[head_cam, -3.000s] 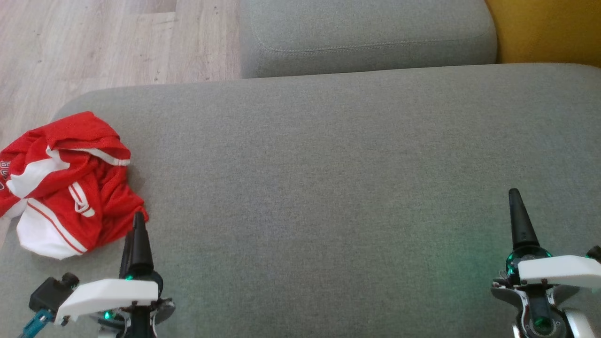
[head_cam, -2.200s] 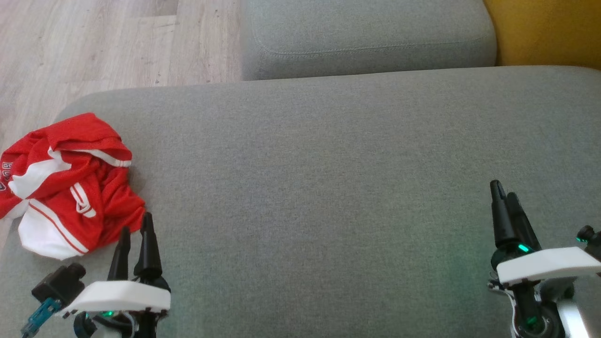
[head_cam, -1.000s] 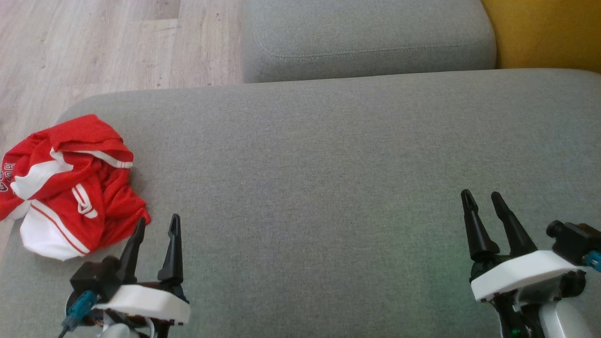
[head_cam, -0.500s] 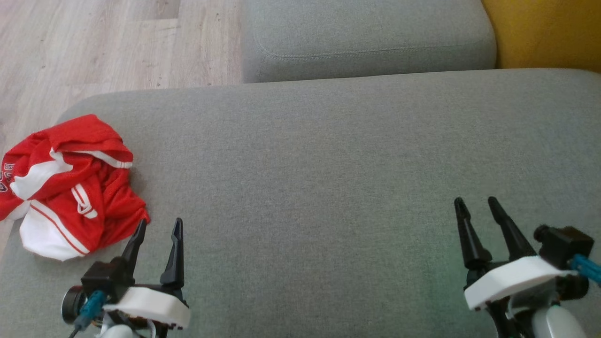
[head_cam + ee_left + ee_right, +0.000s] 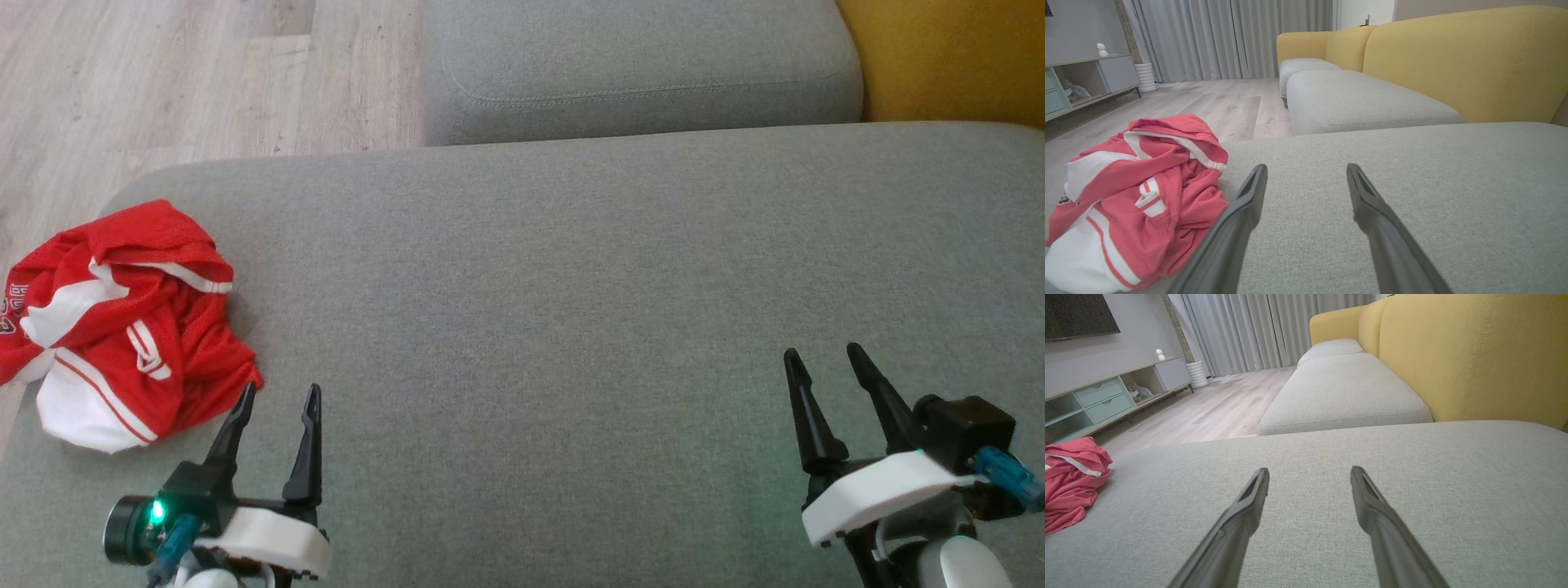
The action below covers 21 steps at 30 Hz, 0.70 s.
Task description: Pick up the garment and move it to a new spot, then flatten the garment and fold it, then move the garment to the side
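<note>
A crumpled red and white garment (image 5: 122,318) lies in a heap at the left end of the grey sofa cushion (image 5: 555,294); it also shows in the left wrist view as the garment (image 5: 1139,196) and at the left edge of the right wrist view as the garment (image 5: 1069,477). My left gripper (image 5: 277,394) hovers just right of the heap, open and empty, its left fingertip close to the cloth's edge. In its own view the left gripper (image 5: 1306,168) has only cushion between its fingers. Far to the right, my right gripper (image 5: 822,355) is open and empty, seen again as the right gripper (image 5: 1309,470).
A second grey seat cushion (image 5: 637,65) lies beyond, with a yellow sofa back (image 5: 947,57) on the right. Wooden floor (image 5: 163,82) runs off the cushion's left and far edge. A low media cabinet (image 5: 1106,396) and curtains (image 5: 1274,326) stand across the room.
Both wrists have rolled, so the finger pairs now stand side by side and spread in the head view. The left gripper has drifted slightly right. The garment has not moved.
</note>
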### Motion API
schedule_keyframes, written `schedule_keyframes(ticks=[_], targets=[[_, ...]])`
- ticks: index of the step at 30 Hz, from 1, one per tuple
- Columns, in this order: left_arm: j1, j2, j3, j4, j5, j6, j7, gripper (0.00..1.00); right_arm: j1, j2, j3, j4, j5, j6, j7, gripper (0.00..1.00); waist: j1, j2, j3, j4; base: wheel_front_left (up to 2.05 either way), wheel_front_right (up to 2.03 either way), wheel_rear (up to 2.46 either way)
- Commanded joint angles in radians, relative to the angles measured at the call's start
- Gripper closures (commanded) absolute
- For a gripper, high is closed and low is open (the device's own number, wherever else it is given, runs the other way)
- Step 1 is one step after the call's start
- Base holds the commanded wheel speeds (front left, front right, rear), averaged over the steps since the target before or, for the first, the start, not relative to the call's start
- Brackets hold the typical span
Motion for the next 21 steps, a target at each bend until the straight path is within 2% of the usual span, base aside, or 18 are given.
schedule_keyframes(ticks=[1,7,21], targets=[[-0.027,0.02,0.038,-0.027,0.001,0.008,-0.01,0.0,-0.022,0.0,0.018,-0.041,-0.007,-0.001,0.002,0.0,0.0,0.0,0.0,0.0,0.0,0.0,0.0],[-0.023,0.016,0.048,-0.022,-0.031,0.003,-0.008,0.0,-0.024,0.005,0.01,-0.041,0.009,-0.001,0.003,0.0,0.0,0.0,0.001,0.002,0.0,0.0,0.0],[-0.028,0.022,0.049,-0.01,-0.045,0.022,-0.005,0.0,-0.029,0.006,0.006,-0.05,-0.002,-0.001,0.006,0.0,0.0,0.0,0.007,0.009,0.0,0.0,0.0]])
